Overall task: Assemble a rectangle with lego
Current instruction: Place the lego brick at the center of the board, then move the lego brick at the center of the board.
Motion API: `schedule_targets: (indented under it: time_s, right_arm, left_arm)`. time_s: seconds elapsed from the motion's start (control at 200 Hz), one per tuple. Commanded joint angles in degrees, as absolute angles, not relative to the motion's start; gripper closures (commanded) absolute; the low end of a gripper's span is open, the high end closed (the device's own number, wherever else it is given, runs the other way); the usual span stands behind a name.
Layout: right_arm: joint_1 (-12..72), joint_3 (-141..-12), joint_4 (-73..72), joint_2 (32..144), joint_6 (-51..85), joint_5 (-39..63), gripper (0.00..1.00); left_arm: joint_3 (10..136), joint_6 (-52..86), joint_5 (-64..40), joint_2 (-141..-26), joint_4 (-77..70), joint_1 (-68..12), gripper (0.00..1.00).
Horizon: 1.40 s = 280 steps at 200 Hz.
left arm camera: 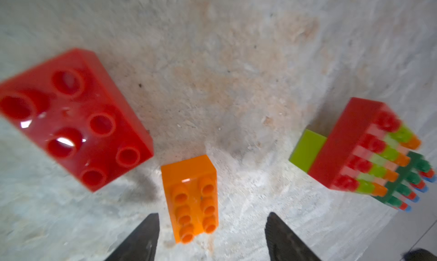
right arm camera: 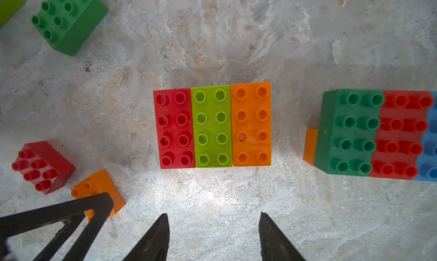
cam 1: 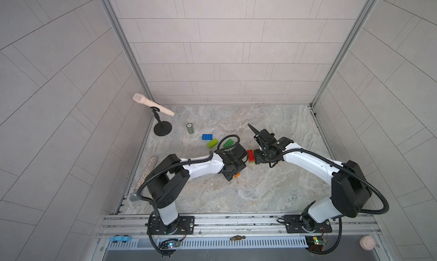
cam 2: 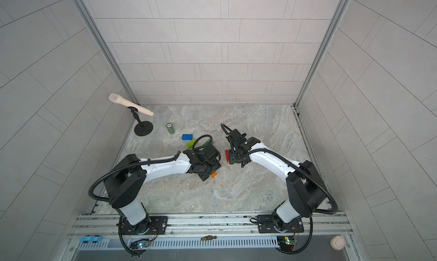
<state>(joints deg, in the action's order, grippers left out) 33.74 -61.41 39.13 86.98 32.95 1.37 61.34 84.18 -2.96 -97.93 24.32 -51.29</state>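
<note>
- Your left arm (cam 1: 201, 165) reaches from its base toward the middle of the counter (left arm camera: 236, 59). The forearm is nearly level and the wrist is bent over, so the left hand (left arm camera: 212, 236) points down.
- That hand's jaws stand wide apart. The orange brick (left arm camera: 191, 196) lies studs up on the counter between and just ahead of the tips, and neither tip touches it.
- A loose red brick (left arm camera: 71, 120) sits near, off to one side of the left hand; the left wrist view blurs it.
- Your right arm (cam 1: 307, 160) curves in from the opposite base with its elbow raised and its wrist tipped down. The right hand (right arm camera: 212, 233) hangs over the counter with its jaws moderately apart and nothing between them.
- Straight ahead of the right hand's tips lies a row of red, lime and orange bricks (right arm camera: 212, 126), side by side, touching, studs up.
- To one side of that row, with a gap showing in the right wrist view, stands a group of dark green, red and blue bricks (right arm camera: 376, 133). An orange edge shows at its foot.
- Beyond the left hand, away from the bases, a dark green brick (cam 1: 228, 143), a lime brick (cam 1: 212, 143) and a blue brick (cam 1: 207, 136) lie loose.
</note>
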Motion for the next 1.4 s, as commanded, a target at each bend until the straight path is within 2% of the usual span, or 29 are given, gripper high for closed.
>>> schedule_targets:
  time_s: [0.0, 0.085, 0.17, 0.29, 0.385, 0.48, 0.716, 1.006, 1.396]
  right_arm:
    - [37.2, -61.6, 40.7, 85.6, 30.5, 2.6, 0.37]
    - [40.9, -63.5, 41.3, 88.3, 27.7, 2.5, 0.35]
    - [44.2, -66.4, 42.6, 92.1, 22.9, 1.9, 0.35]
    - [47.7, -70.6, 43.8, 96.5, 16.3, 0.0, 0.34]
    - [48.8, -74.0, 44.7, 100.9, 14.1, 0.4, 0.34]
    - [49.5, -76.6, 45.4, 104.8, 13.5, 0.7, 0.35]
    - [49.9, -80.9, 45.9, 111.8, 12.7, 1.7, 0.41]
    - [50.1, -81.6, 46.2, 113.6, 13.4, 4.2, 0.45]
    - [50.8, -80.9, 44.6, 114.3, 9.0, 6.8, 0.66]
  left_arm:
    - [63.7, 76.5, 4.5, -88.4, 34.5, -50.0, 0.21]
    - [60.7, 72.6, 11.3, -81.1, 37.3, -47.9, 0.21]
    - [55.2, 62.7, 14.6, -73.9, 35.0, -42.7, 0.2]
    - [46.3, 46.2, 2.6, -69.0, 23.8, -28.7, 0.22]
    - [42.5, 40.9, -2.7, -68.6, 20.6, -19.4, 0.23]
    - [40.1, 37.9, -6.6, -68.3, 16.8, -14.1, 0.24]
    - [40.8, 33.4, -10.1, -72.0, 15.2, -11.8, 0.24]
    - [43.0, 31.7, -13.9, -77.7, 15.7, -10.9, 0.27]
    - [41.0, 31.5, -15.1, -77.5, 15.1, -6.7, 0.29]
